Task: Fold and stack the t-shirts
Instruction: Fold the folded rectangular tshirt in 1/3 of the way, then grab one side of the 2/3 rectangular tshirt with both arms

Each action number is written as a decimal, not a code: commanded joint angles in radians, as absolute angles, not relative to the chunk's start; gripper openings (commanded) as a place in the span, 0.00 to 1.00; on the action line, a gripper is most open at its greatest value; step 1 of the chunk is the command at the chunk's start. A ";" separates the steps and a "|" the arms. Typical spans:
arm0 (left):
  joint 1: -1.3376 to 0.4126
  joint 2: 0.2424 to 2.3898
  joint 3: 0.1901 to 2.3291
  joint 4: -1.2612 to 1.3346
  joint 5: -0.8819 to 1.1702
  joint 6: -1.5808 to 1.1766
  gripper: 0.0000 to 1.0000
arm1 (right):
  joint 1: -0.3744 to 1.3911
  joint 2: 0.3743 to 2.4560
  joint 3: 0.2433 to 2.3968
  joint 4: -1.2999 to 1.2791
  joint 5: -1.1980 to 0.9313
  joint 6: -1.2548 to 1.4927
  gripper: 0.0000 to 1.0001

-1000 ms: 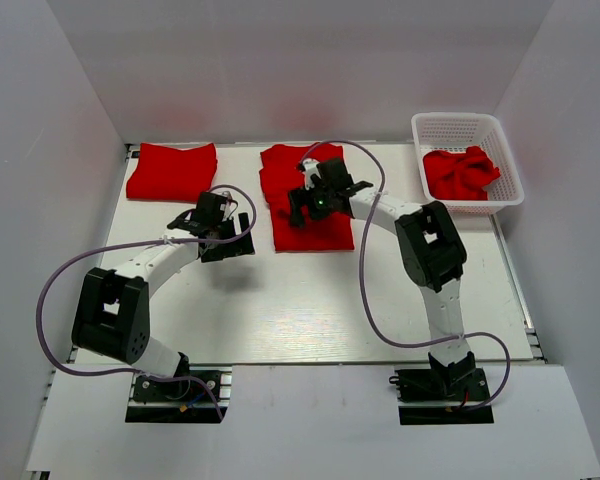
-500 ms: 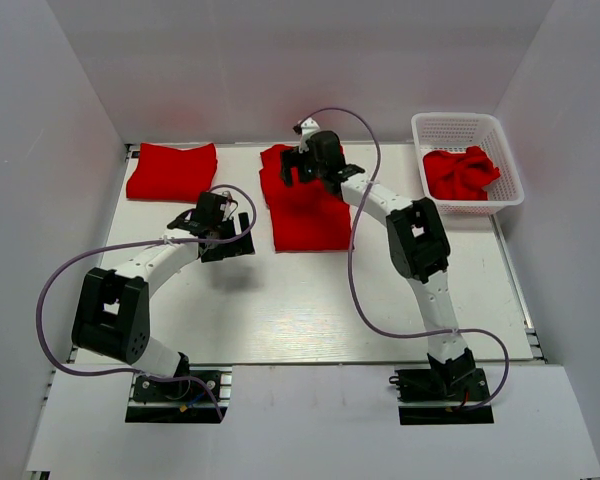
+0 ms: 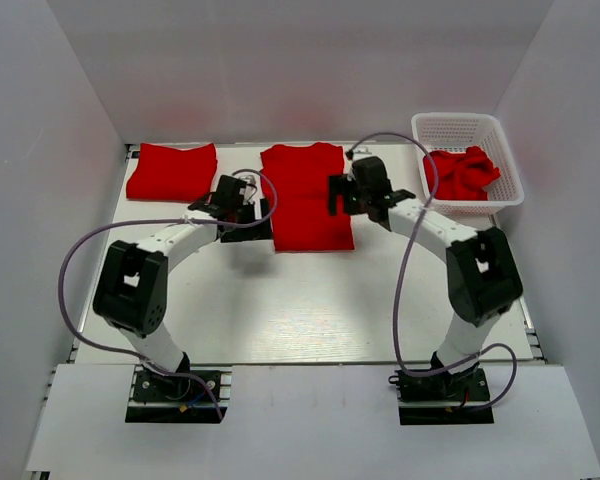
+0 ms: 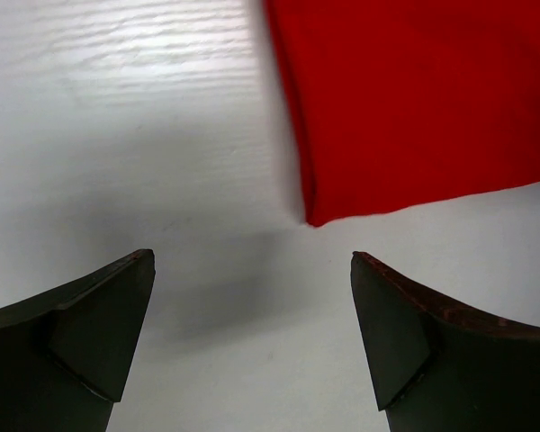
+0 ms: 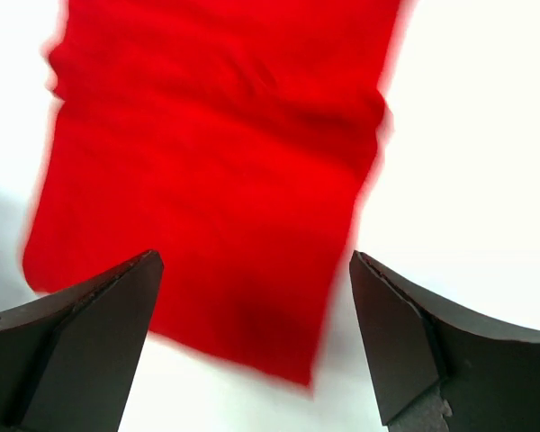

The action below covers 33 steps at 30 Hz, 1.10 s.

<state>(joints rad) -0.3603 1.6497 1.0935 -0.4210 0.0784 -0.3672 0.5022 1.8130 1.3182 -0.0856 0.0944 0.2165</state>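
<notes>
Counter (image 3: pixel 300 300) white. Centre t-shirt (image 3: pixel 305 200) lies flat at back middle, folded into a long rectangle.

Left claw (image 3: pixel 244 206) sits just beside the shirt's left edge, jaws spread wide and empty. In the left wrist view the shirt's near corner lies ahead of the fingers, apart from them.

Right claw (image 3: pixel 346 192) is at the shirt's right edge, jaws wide, gripping nothing. The right wrist view is blurred.

Folded t-shirt (image 3: pixel 172 170) lies at back left, well apart. Crumpled t-shirt (image 3: pixel 460 172) sits inside the white mesh basket (image 3: pixel 458 124) at back right.
</notes>
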 commanded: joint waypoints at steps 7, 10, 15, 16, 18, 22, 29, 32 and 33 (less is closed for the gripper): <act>-0.459 1.827 1.274 -0.431 0.037 -0.327 1.00 | 0.456 1.689 1.083 -0.219 0.127 0.339 0.90; -0.479 1.868 1.299 -0.463 -0.001 -0.327 1.00 | 0.457 1.706 1.077 -0.221 0.097 0.341 0.90; -0.488 1.890 1.281 -0.463 -0.032 -0.337 0.94 | 0.456 1.755 1.097 -0.235 0.063 0.344 0.90; -0.498 1.899 1.281 -0.463 -0.032 -0.337 0.92 | 0.456 1.759 1.100 -0.238 0.054 0.342 0.90; -0.499 1.910 1.272 -0.463 -0.032 -0.337 0.85 | 0.459 1.767 1.092 -0.227 0.038 0.345 0.90; -0.508 1.936 1.272 -0.454 -0.023 -0.337 0.80 | 0.457 1.795 1.088 -0.207 0.009 0.354 0.80; -0.517 1.974 1.270 -0.454 0.011 -0.337 0.54 | 0.457 1.842 1.106 -0.183 -0.069 0.367 0.30; -0.517 1.974 1.250 -0.433 0.025 -0.347 0.30 | 0.459 1.829 1.092 -0.157 -0.115 0.379 0.07; -0.517 1.965 1.250 -0.433 0.025 -0.347 0.16 | 0.459 1.813 1.072 -0.149 -0.127 0.380 0.00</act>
